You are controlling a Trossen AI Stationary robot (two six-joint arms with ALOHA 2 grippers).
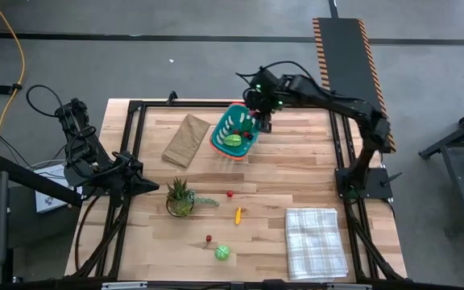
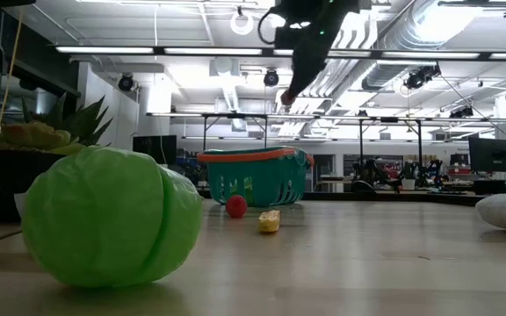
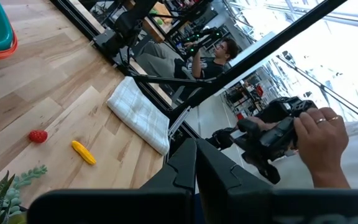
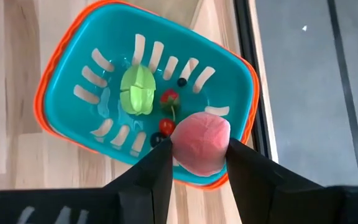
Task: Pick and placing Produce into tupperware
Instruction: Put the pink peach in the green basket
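Above the table's far side, the right pincer hangs over the teal tupperware, its two dark fingers clamped part-way on a rounded pink piece of produce. The pink piece sits over the basket's rim on the side nearest the table's far right edge, clear of the basket floor. Inside the tupperware lie a pale green leafy piece, a red piece with a green stem, another small red one and a dark berry. In the high view the basket lies with its long axis running diagonally across the table, just beside a flat brown paper bag. Nearer the front are a potted plant, a small red piece, a yellow-orange piece, another red one, a green cabbage and a checked cloth. The left pincer, fingers together, waits at the table's left edge. Beyond it a person's hand grips a dark device.
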